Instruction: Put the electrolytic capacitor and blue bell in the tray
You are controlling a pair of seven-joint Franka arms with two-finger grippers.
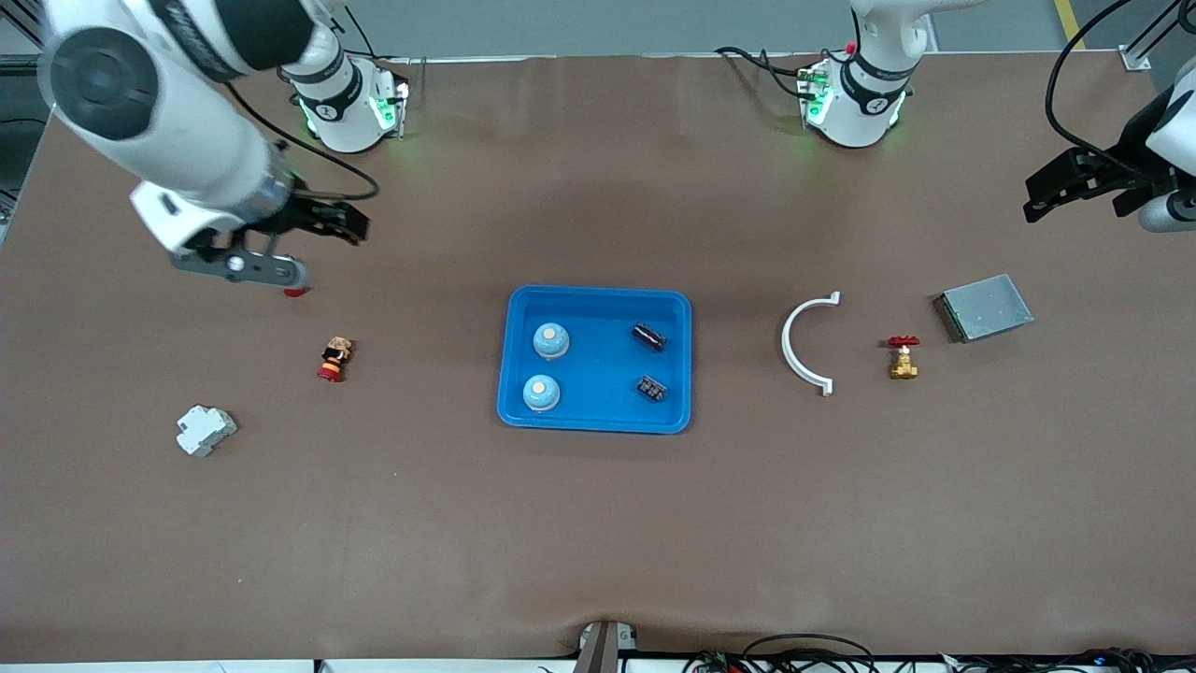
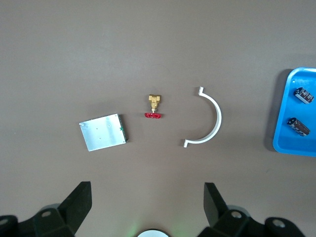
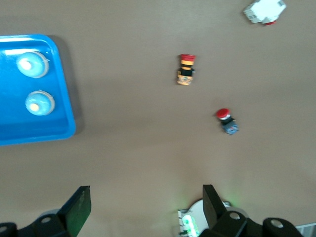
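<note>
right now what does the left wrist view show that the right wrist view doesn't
Only the left wrist view shows the grey metal box, the small brass valve with a red handle, the white curved plastic bracket and two dark cylindrical capacitors in the tray.

Only the right wrist view shows two pale blue round bells, the yellow-bodied red push button, the red-capped blue-bodied button and the white plastic block.

Both show the shallow bright blue plastic tray and the brown table.
</note>
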